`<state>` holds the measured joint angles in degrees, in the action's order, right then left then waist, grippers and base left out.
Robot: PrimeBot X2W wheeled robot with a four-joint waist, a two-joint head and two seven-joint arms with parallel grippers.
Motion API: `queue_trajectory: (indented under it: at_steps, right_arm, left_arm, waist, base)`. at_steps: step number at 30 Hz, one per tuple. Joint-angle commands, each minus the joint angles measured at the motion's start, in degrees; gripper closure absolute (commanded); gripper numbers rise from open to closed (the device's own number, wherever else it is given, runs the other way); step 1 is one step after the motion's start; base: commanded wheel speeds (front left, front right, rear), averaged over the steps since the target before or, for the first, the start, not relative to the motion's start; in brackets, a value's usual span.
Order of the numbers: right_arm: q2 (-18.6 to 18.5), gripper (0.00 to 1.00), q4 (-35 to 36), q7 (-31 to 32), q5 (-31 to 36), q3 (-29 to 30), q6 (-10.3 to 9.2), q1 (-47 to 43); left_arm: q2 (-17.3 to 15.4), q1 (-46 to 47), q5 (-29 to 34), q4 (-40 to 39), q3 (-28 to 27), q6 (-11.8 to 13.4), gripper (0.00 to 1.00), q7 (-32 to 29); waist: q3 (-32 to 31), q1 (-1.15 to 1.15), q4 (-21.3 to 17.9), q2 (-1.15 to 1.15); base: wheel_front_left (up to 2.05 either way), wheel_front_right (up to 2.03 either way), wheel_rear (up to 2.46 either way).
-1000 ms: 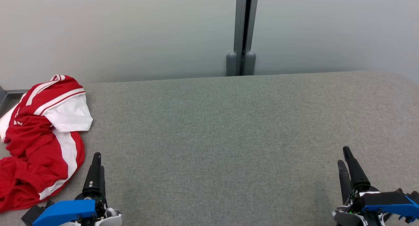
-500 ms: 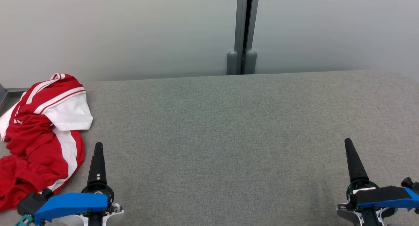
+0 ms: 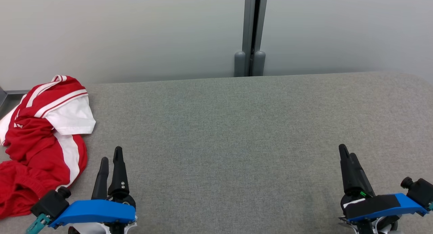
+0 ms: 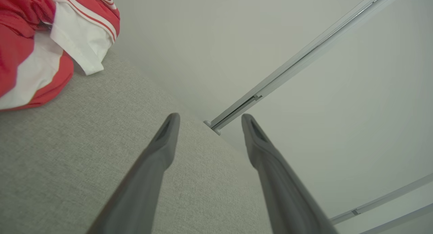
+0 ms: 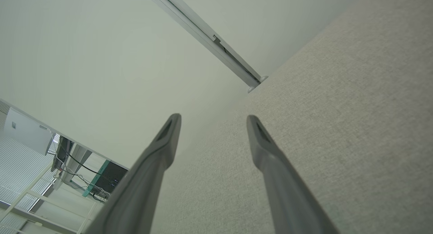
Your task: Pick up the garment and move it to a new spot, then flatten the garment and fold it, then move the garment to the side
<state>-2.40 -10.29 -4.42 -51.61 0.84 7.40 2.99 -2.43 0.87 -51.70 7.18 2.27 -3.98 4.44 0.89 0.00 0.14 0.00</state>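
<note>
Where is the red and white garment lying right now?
In the head view the garment lies crumpled at the left end of the grey surface, just left of the left gripper.

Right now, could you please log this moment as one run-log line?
stage: pickup not yet begun | garment: crumpled, left end of grey surface | left gripper: open, empty, beside garment | right gripper: open, empty

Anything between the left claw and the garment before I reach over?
Nothing there: bare grey tabletop runs from the left claw to the garment, seen in the head and left wrist views.
</note>
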Motion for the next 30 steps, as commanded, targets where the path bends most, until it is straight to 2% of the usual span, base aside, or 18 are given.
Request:
queue_trajectory:
  at_steps: [1, 18, 30]
  right_arm:
    - [-0.4, 0.0, 0.5, -0.6, 2.1, -0.3, 0.09, -0.2]
    - [-0.5, 0.0, -3.0, -3.5, 14.4, -3.3, 0.11, -0.5]
    - [-0.5, 0.0, -4.5, -5.3, 22.1, -4.5, 0.12, -0.4]
  left_arm:
    - [-0.4, 0.1, 2.6, -0.8, 0.4, 0.2, 0.0, 0.6]
    - [-0.5, -1.3, 16.9, 2.1, 3.2, 2.2, 0.0, 3.5]
    - [-0.5, -1.8, 23.0, 4.4, 4.1, 3.0, 0.0, 5.3]
  waist:
    - [0.0, 0.0, 0.0, 0.0]
    - [-0.3, 0.0, 0.0, 0.0]
    - [-0.3, 0.0, 0.1, 0.0]
  base:
    - [0.0, 0.0, 0.0]
    - [0.0, 0.0, 0.0]
    - [0.0, 0.0, 0.0]
